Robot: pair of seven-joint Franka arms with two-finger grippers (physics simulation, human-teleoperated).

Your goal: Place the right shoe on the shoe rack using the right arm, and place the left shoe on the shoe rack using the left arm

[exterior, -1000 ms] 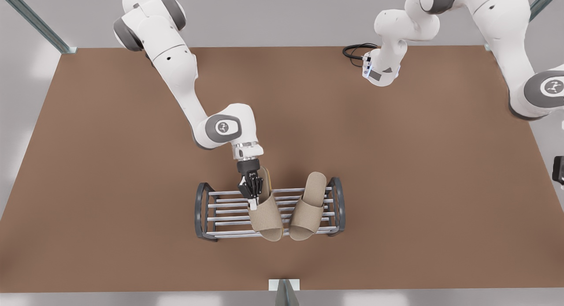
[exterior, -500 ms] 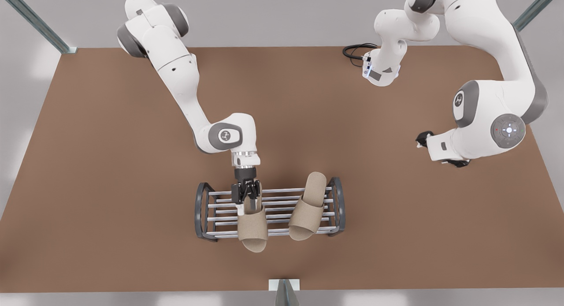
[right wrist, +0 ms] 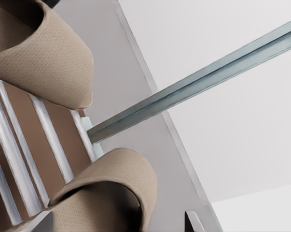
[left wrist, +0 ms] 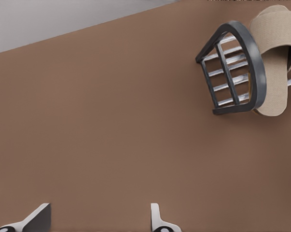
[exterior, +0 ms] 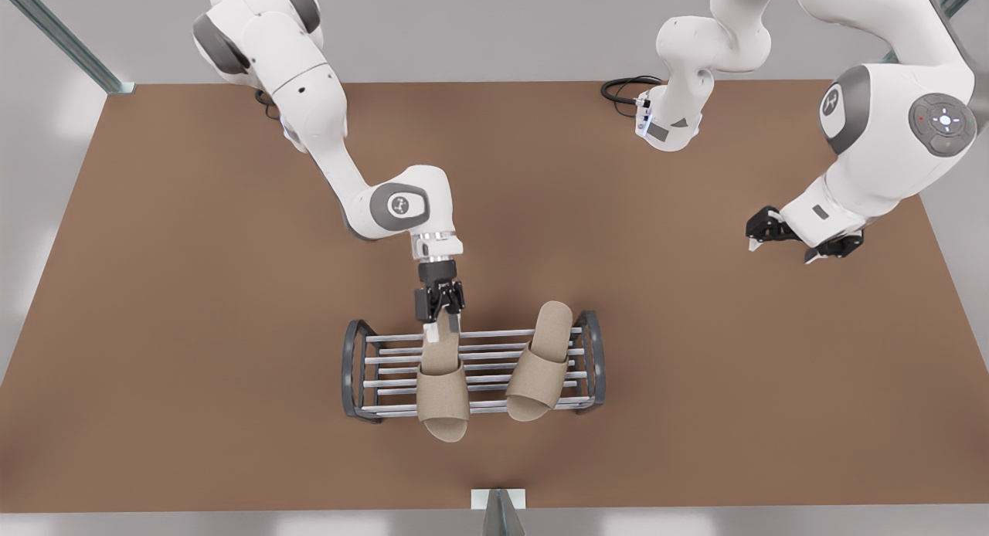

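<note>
The brown table carries the whole scene. The right arm reaches down from the far side of the table to the back edge of the shoe rack. The left arm is folded well away from the shoe rack, towards the front view's right, and waits over bare table. The shoe rack stands near the front edge of the table, its dark arched ends upright and its silver bars level. The right shoe lies across the bars just inside the rack's middle, on the side of the front view's left, with its toe overhanging the front bar and its heel towards the rear bar. The left shoe lies beside it, apart from it and slightly slanted, next to the rack's end on the front view's right, its heel past the rear bar. The right gripper hangs at the rack's rear bar, directly over the heel of the right shoe. Its fingers are spread wide and hold nothing. The left gripper is well clear of the rack. Its fingers are likewise spread wide and empty, with only table beneath them.
</note>
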